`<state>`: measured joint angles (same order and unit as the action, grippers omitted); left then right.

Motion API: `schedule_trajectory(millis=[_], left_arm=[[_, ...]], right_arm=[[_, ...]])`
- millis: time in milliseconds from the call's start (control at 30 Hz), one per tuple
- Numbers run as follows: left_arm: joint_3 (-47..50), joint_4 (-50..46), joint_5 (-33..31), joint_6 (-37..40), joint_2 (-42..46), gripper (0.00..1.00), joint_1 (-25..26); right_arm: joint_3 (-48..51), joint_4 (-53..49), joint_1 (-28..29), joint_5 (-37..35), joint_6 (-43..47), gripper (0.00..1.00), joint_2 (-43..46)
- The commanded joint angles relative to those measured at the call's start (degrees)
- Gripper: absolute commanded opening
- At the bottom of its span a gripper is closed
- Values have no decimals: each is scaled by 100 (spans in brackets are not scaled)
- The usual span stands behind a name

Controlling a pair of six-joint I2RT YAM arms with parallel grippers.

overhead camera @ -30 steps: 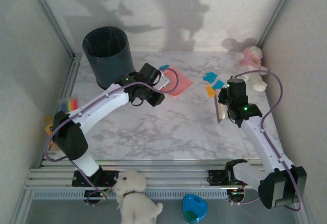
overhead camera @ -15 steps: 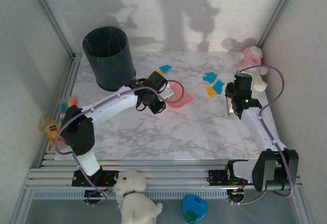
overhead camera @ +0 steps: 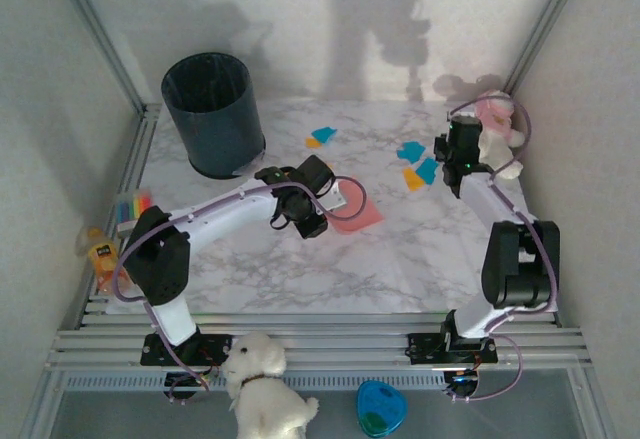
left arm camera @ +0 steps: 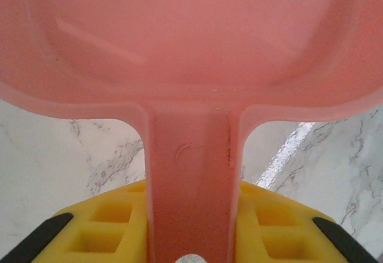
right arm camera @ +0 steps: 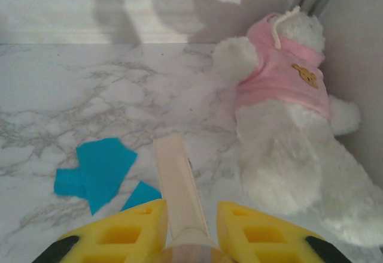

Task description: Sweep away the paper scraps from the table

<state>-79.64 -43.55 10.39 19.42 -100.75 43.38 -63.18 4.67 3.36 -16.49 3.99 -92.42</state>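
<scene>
Table [overhead camera: 400, 259], white marble pattern, with dark bin [overhead camera: 212, 111] at its far left. Paper scraps [overhead camera: 411, 149]: 2 bits, teal and orange, lay just right of the bin; a teal-and-orange cluster lay well right of it. Left gripper [left arm camera: 191, 239] was clamped on the handle of a pink dustpan [overhead camera: 358, 214], right of and nearer than the bin. Right gripper [right arm camera: 185, 227] was clenched on a cream handle [right arm camera: 176, 179], far right of the bin, beside the cluster and a plush toy [right arm camera: 281, 95].

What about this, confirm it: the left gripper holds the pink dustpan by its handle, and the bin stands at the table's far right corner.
No. The left gripper holds the dustpan by its handle, but the bin stands at the table's far left corner; the top view shows it.
</scene>
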Motion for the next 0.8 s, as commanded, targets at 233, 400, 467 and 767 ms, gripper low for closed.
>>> schedule_trajectory(millis=[233, 400, 467, 767], left_arm=[[195, -258, 367, 124, -378, 0, 24], [144, -333, 339, 22, -570, 0, 10], [71, -426, 354, -20, -683, 0, 4], [-166, -661, 201, -87, -1015, 0, -19]], right_arm=[[-1240, 67, -29, 433, 722, 0, -961], [-1392, -57, -28, 827, 1079, 0, -1212], [-1437, -182, -28, 996, 1110, 0, -1276], [-1433, -429, 45, 1530, 1283, 0, -1467]])
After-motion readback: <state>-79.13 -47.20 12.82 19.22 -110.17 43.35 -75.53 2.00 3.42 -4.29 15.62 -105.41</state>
